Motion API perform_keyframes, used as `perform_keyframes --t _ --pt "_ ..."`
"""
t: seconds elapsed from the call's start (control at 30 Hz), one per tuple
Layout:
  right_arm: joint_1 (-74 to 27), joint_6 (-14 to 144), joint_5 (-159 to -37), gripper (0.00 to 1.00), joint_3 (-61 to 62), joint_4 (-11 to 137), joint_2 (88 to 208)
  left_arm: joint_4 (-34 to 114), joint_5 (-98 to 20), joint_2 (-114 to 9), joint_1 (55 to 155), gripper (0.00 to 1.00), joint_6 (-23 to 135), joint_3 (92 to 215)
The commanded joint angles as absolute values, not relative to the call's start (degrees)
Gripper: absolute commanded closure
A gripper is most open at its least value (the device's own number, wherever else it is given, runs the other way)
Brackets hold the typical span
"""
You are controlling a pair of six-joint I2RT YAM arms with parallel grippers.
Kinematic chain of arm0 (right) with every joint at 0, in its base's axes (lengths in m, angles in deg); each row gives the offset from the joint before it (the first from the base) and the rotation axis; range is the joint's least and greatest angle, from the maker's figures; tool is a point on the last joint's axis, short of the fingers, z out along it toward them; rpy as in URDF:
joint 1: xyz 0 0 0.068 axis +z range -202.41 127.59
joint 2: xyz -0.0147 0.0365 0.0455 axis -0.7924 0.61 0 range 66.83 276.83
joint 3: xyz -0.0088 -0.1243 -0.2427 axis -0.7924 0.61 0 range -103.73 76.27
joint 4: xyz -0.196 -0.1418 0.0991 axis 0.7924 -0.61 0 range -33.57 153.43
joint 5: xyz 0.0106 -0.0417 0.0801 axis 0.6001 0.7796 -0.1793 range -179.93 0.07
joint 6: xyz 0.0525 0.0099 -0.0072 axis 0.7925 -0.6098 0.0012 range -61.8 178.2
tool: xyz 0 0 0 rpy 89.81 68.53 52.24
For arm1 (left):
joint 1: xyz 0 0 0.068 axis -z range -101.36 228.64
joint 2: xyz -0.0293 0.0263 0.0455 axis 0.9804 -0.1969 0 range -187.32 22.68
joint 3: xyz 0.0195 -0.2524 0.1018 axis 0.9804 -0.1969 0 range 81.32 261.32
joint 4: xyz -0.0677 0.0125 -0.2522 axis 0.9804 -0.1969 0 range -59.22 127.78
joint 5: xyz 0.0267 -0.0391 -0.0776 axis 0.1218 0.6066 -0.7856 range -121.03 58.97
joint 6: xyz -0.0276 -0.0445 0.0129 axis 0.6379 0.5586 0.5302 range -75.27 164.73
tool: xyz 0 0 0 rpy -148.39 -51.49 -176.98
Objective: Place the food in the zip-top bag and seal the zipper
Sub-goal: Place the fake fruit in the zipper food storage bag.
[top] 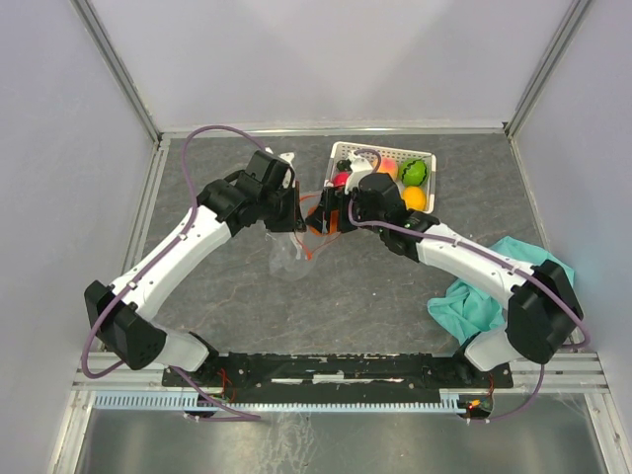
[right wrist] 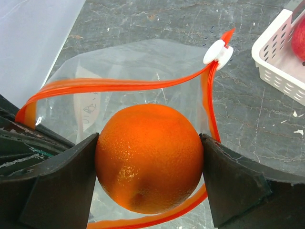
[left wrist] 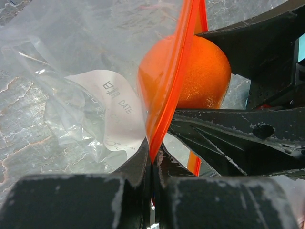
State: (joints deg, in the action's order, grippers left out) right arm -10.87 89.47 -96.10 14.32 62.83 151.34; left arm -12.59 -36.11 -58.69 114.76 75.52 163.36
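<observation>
My right gripper (right wrist: 150, 160) is shut on an orange (right wrist: 149, 157) and holds it over the open mouth of the clear zip-top bag (right wrist: 128, 67). The red zipper (right wrist: 114, 85) loops around the orange, with its white slider (right wrist: 218, 51) at the far end. My left gripper (left wrist: 153, 160) is shut on the zipper (left wrist: 167, 90) and holds the mouth edge up; the orange (left wrist: 202, 74) shows just behind it. In the top view both grippers meet at the bag (top: 288, 252), the left (top: 296, 219) and the right (top: 331, 212). More fruits lie in the white basket (top: 348, 150).
The white basket at the back holds a green melon (top: 414, 172), an orange (top: 415, 198), a peach (top: 388, 167) and a red apple (top: 341, 180). A teal cloth (top: 484, 296) lies at the right beside my right arm.
</observation>
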Motion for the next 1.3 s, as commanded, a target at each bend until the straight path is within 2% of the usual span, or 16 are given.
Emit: perform_keyframes --t 0.0,0.23,0.4,0.6,0.83,1.07,1.17,1.27 --pt "-10.6 89.6 -94.6 0.14 9.6 61.2 151.6 -9.1 -38.4 -56.1 115.0 0.97 77.9 162.8" --pt "-10.6 90.2 -95.3 0.01 6.3 58.3 150.5 -8.3 -38.8 -56.0 115.0 0.97 78.3 161.9" --pt "-10.7 89.8 -94.8 0.01 4.2 55.2 149.7 -8.2 -38.9 -56.0 114.9 0.97 78.4 161.9" --pt "-10.7 88.1 -88.5 0.02 3.4 47.8 145.2 -8.2 -38.2 -55.6 114.9 0.97 78.7 161.5" --pt "-10.6 87.4 -81.3 0.15 2.6 37.3 144.6 -8.2 -38.0 -55.4 114.9 0.97 78.5 161.2" --pt "-10.6 89.0 -84.3 0.29 1.6 37.6 148.4 -9.2 -37.3 -55.4 115.0 0.97 77.8 161.8" --pt "-10.6 89.2 -84.2 0.42 0.0 36.6 149.8 -10.5 -36.4 -55.4 115.0 0.97 77.0 162.6" --pt "-10.6 88.2 -83.2 0.59 -2.6 34.7 150.3 -13.7 -33.2 -55.7 114.9 0.97 75.6 164.6"
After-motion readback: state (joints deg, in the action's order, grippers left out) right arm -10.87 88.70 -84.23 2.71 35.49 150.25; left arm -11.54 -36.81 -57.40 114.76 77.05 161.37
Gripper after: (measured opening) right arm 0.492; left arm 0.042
